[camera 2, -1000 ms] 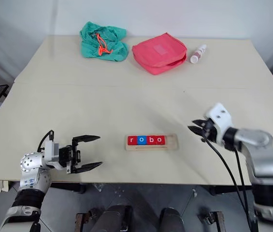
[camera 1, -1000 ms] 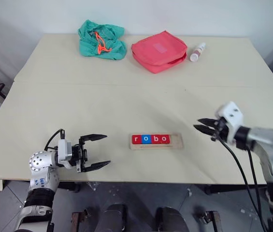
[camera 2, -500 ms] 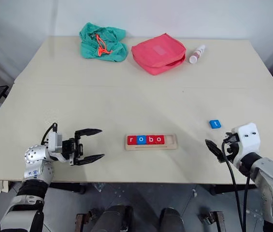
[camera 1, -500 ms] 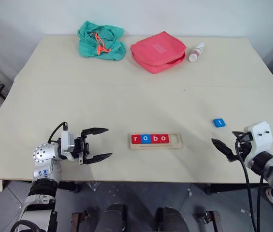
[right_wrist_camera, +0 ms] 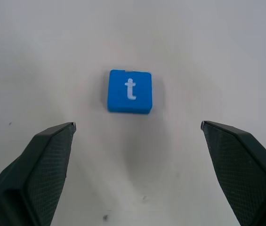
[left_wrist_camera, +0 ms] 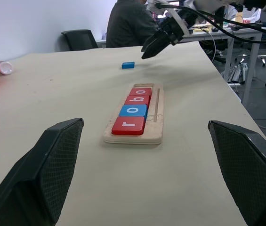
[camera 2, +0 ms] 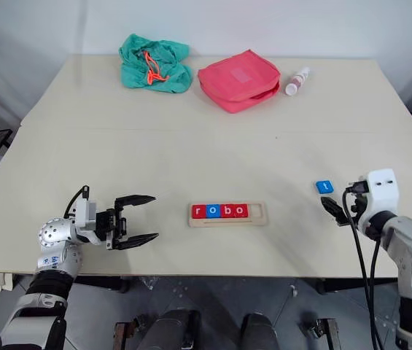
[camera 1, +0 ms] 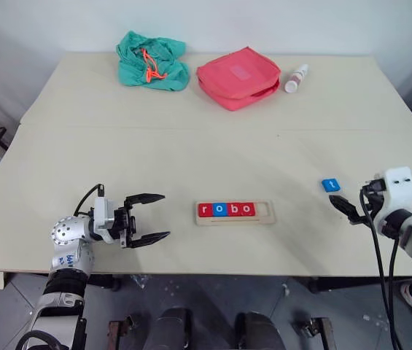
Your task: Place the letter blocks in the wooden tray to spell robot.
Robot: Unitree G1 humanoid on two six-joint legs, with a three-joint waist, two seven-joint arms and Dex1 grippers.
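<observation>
The wooden tray [camera 1: 265,212] lies near the table's front edge, in the middle. Four letter blocks sit in it from its left end: a red r [camera 1: 205,210], a blue o [camera 1: 219,210], a red b [camera 1: 233,210] and a red o [camera 1: 247,210]. Its right end is bare. A blue t block [camera 1: 329,185] lies flat on the table to the right, apart from the tray. My right gripper [camera 1: 344,208] hovers just short of that block [right_wrist_camera: 129,91], open and holding nothing. Left of the tray, my left gripper [camera 1: 165,215] is open and points at it [left_wrist_camera: 157,113].
Along the far edge of the table lie a green cloth bag [camera 1: 152,60], a red pouch [camera 1: 238,76] and a small white bottle [camera 1: 297,78]. In the left wrist view, a person [left_wrist_camera: 130,26] sits beyond the table's right end, near chairs and desks.
My right gripper swung to the right, opened wide and now faces the blue t block, which it hid a second ago. The left gripper barely moved.
</observation>
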